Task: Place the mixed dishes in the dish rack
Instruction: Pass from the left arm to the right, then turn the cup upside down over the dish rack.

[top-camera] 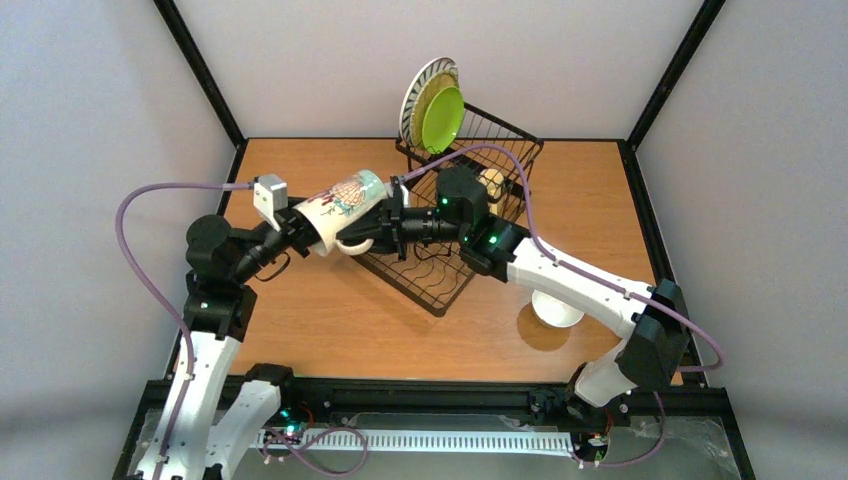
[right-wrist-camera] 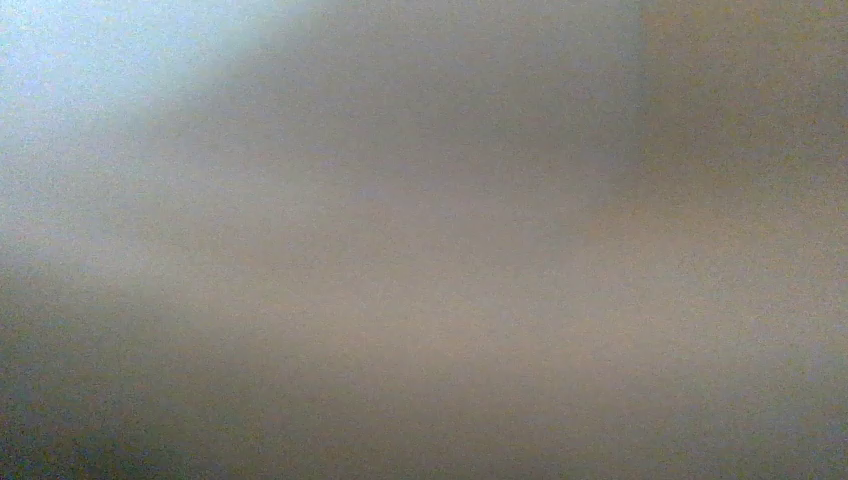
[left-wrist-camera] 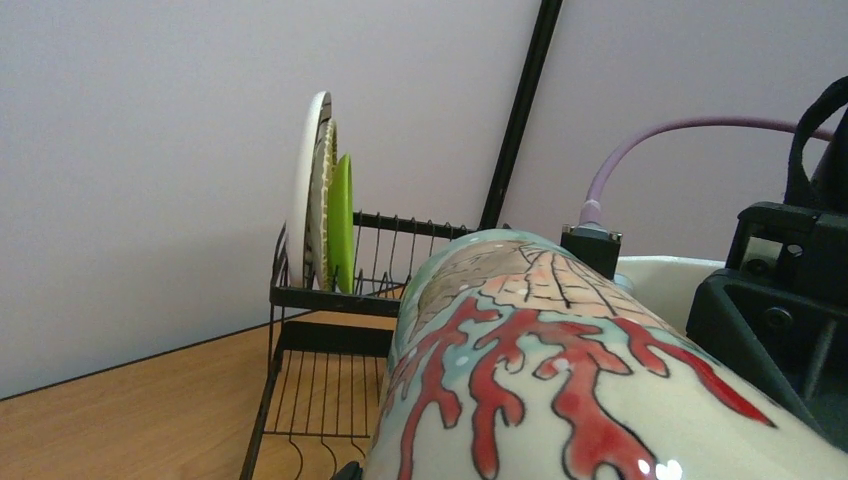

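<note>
A pale mug painted with red coral lies sideways in the air over the near left end of the black wire dish rack. My left gripper is at its rim end, fingers hidden by the mug. My right gripper is clamped on its base end beside the handle. The mug fills the lower middle and right of the left wrist view, while the right wrist view is an even blur. A striped plate, a woven plate and a lime-green plate stand on edge at the rack's far end.
A small white bowl sits on the wooden table under my right forearm. A pale dish rests inside the rack's taller basket. Black frame posts stand at the table's far corners. The plates and rack show ahead in the left wrist view.
</note>
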Robot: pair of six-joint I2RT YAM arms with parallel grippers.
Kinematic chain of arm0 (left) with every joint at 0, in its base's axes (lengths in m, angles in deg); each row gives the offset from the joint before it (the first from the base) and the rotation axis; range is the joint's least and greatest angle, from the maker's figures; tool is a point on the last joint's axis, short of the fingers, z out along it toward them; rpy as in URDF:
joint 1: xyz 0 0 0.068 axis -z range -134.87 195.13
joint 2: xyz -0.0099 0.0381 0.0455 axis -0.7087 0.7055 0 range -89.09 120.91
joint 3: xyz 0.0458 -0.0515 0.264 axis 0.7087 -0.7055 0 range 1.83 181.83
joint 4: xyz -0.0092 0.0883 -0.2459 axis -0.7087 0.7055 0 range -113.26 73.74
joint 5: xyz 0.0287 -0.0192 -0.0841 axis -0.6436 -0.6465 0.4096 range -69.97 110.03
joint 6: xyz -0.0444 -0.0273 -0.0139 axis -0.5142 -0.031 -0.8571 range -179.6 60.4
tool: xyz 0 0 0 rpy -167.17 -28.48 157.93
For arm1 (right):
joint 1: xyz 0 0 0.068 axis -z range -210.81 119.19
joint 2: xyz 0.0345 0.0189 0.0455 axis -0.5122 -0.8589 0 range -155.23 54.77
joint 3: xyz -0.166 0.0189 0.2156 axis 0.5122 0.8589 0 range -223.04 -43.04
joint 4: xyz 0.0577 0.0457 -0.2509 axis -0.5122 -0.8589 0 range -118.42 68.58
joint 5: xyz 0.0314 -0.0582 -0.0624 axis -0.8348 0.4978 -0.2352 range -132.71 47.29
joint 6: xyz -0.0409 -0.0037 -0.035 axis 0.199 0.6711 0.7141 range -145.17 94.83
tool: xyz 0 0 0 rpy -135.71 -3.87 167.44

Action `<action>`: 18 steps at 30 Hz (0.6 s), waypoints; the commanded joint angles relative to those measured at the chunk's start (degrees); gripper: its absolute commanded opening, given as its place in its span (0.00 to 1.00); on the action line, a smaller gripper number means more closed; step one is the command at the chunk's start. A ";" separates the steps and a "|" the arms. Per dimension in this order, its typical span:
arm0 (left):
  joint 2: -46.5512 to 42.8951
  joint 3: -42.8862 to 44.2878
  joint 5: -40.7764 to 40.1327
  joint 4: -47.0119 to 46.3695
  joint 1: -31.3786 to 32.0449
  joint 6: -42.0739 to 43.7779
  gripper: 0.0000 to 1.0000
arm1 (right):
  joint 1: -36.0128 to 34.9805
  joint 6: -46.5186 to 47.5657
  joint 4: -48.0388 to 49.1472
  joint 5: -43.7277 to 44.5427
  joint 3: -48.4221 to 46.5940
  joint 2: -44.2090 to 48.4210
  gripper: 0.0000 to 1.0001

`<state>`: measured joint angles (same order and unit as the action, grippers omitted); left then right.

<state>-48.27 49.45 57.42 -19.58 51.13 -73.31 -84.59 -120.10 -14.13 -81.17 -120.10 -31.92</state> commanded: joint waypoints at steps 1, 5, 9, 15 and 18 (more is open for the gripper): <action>0.64 2.57 -0.08 1.56 1.21 -1.80 0.66 | -2.83 3.11 5.20 -4.52 1.38 0.78 0.02; -0.15 2.25 -0.99 2.96 1.19 -1.42 0.70 | -1.85 3.96 4.99 -3.47 2.33 2.13 0.02; -0.85 2.06 -2.11 4.36 1.20 -1.23 0.73 | -0.67 5.65 3.92 -2.24 2.60 3.51 0.02; -1.25 2.04 -3.91 6.83 1.21 -0.43 0.77 | 0.80 8.30 2.18 -0.69 3.04 4.68 0.02; -1.93 1.66 -4.93 7.67 1.21 -0.18 0.80 | 1.57 9.10 1.84 -0.49 3.58 4.91 0.02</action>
<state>-49.30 49.45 54.84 -13.72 52.02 -73.49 -83.56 -114.95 -14.92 -80.67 -116.98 -30.04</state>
